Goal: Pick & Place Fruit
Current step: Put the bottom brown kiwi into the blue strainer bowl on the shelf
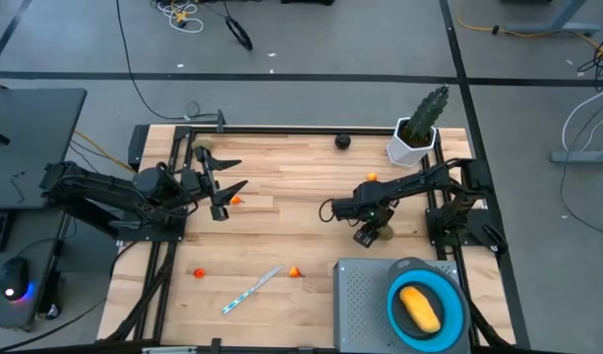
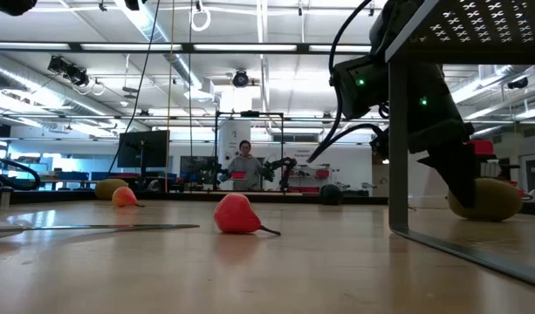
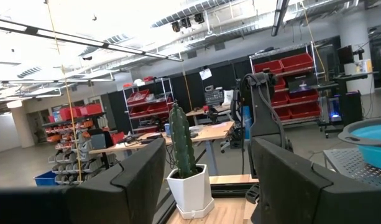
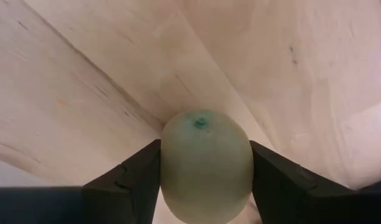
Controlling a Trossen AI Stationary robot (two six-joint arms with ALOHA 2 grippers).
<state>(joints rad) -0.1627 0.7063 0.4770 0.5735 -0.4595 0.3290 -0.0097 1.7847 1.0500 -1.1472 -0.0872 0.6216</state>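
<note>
An olive-brown oval fruit (image 4: 206,165) lies on the wooden table (image 1: 301,187) at the right, and my right gripper (image 1: 373,234) points down with a finger on either side of it. The low view shows it resting on the tabletop (image 2: 490,199). A yellow oblong fruit (image 1: 420,308) lies in the blue bowl (image 1: 456,295). A black ball (image 1: 342,141) sits near the far edge. Several tiny orange-red fruits (image 1: 295,272) are scattered about. My left gripper (image 1: 222,187) hovers open at the left, holding nothing. My right gripper pinches the olive-brown fruit's two opposite sides (image 4: 168,168) between its two fingers (image 4: 131,177). The fingers come from above, slanting steeply down. The fruit's underside rests on the table, one end (image 4: 199,122) pointing away from the wrist.
A green cactus in a white pot (image 1: 419,128) stands at the far right. A thin white-and-blue stick (image 1: 252,290) lies near the front. The blue bowl sits on a grey perforated plate (image 1: 360,305) at the front right. A person (image 2: 243,166) stands far behind the table.
</note>
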